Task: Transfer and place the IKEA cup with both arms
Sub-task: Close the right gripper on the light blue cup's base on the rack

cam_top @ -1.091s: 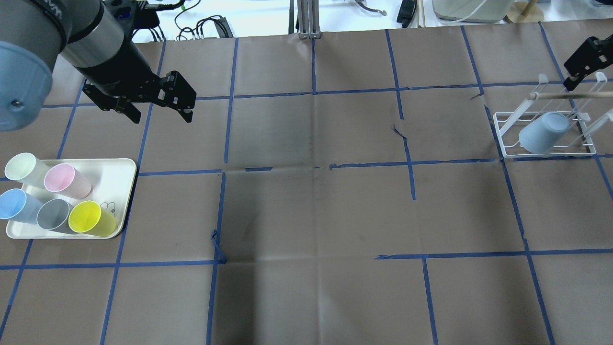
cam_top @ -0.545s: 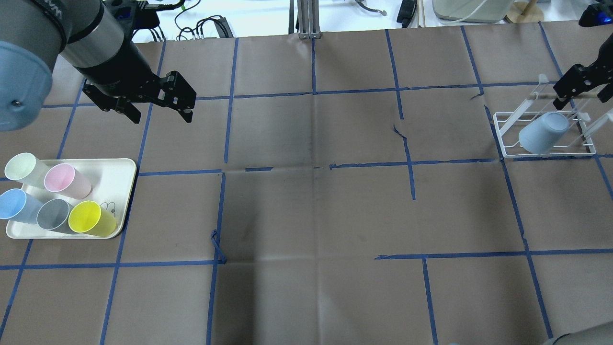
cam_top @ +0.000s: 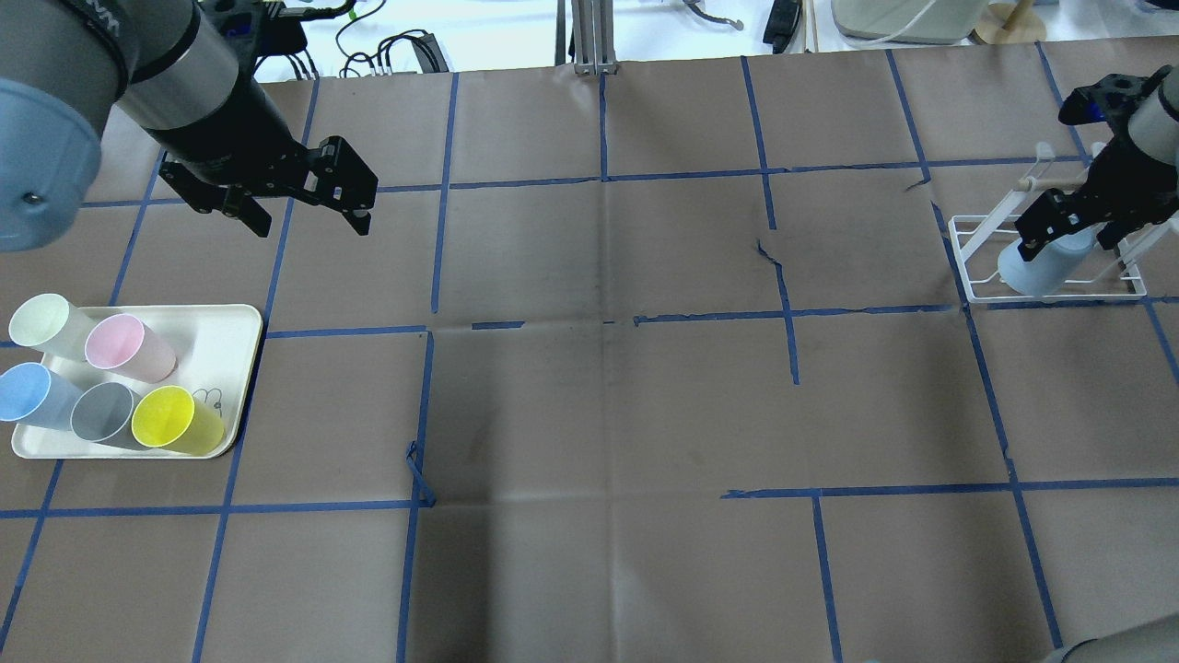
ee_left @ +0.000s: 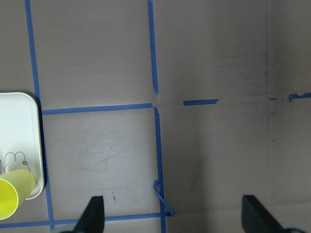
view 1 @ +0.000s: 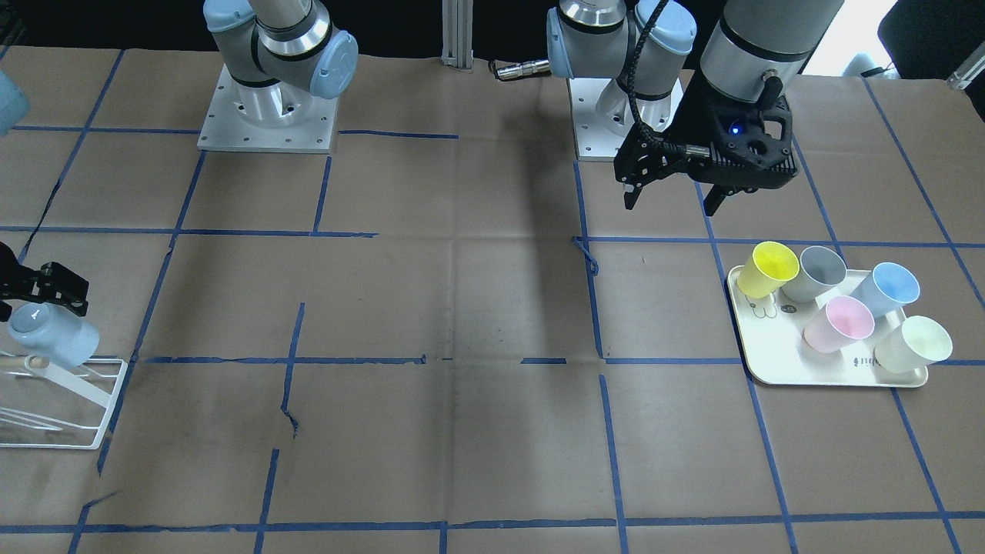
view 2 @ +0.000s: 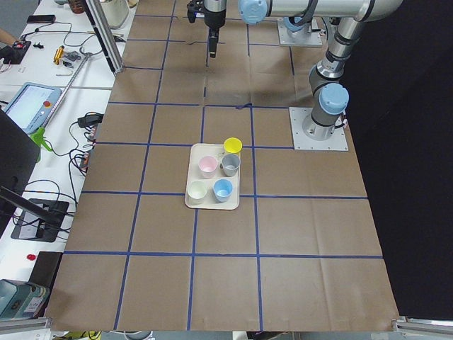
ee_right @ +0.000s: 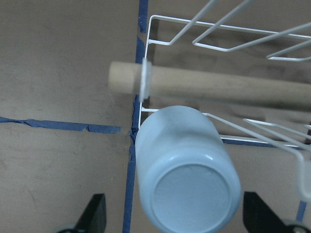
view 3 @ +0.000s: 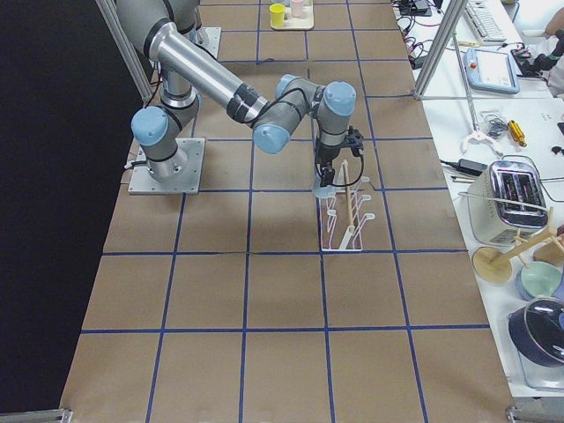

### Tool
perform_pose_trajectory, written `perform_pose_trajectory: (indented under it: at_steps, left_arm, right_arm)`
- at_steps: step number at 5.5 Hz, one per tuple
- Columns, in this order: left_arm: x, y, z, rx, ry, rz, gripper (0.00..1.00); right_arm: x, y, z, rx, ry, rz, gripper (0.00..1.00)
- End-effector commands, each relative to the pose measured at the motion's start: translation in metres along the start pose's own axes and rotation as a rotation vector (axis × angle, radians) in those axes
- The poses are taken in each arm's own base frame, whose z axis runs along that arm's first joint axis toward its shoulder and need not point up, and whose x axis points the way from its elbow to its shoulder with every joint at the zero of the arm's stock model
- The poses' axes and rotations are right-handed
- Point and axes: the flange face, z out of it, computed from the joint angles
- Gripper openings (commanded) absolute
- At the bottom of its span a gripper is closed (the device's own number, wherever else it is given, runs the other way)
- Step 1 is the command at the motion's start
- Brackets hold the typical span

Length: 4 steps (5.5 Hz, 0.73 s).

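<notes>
The light-blue IKEA cup (cam_top: 1039, 269) hangs tilted on a white wire rack (cam_top: 967, 267), its base pointing up at the right wrist camera (ee_right: 187, 194). My right gripper (cam_top: 1073, 247) is open. Its fingertips (ee_right: 95, 213) stand on either side of the cup with gaps between them and it. In the front-facing view the cup (view 1: 50, 335) sits just below that gripper (view 1: 31, 296). My left gripper (cam_top: 309, 224) is open and empty, hovering above the table behind the tray; it also shows in the front-facing view (view 1: 671, 204).
A white tray (cam_top: 230, 368) at the left holds a second light-blue cup (cam_top: 23, 391), a pink cup (cam_top: 124, 345), a grey cup (cam_top: 101, 412), a yellow cup (cam_top: 170, 419) and a pale green cup (cam_top: 41, 322). A wooden dowel (ee_right: 218, 85) crosses the rack above the cup.
My right gripper has come down from above the rack's far side and now straddles the light-blue cup. The left arm and the tray's cups have not moved.
</notes>
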Motion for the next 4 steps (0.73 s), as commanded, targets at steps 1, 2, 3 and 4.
perform_pose_trajectory:
  at_steps: [1, 2, 3, 4]
  left_arm:
    - [-0.0003, -0.0001, 0.0000, 0.000, 0.000, -0.001, 0.99]
    - [-0.0003, -0.0001, 0.0000, 0.000, 0.000, -0.001, 0.99]
    - [-0.0003, -0.0001, 0.0000, 0.000, 0.000, -0.001, 0.99]
    - [-0.0003, 0.0001, 0.0002, -0.002, 0.000, -0.001, 0.99]
  right_arm:
    - [0.0023, -0.0047, 0.0188, 0.007, 0.007, -0.006, 1.00]
    - [0.0054, -0.0089, 0.0133, 0.051, 0.036, -0.004, 1.00]
    - [0.0054, -0.0089, 0.0133, 0.052, 0.037, -0.003, 0.98]
    - [0.0051, -0.0082, 0.0131, 0.047, 0.035, 0.006, 0.83]
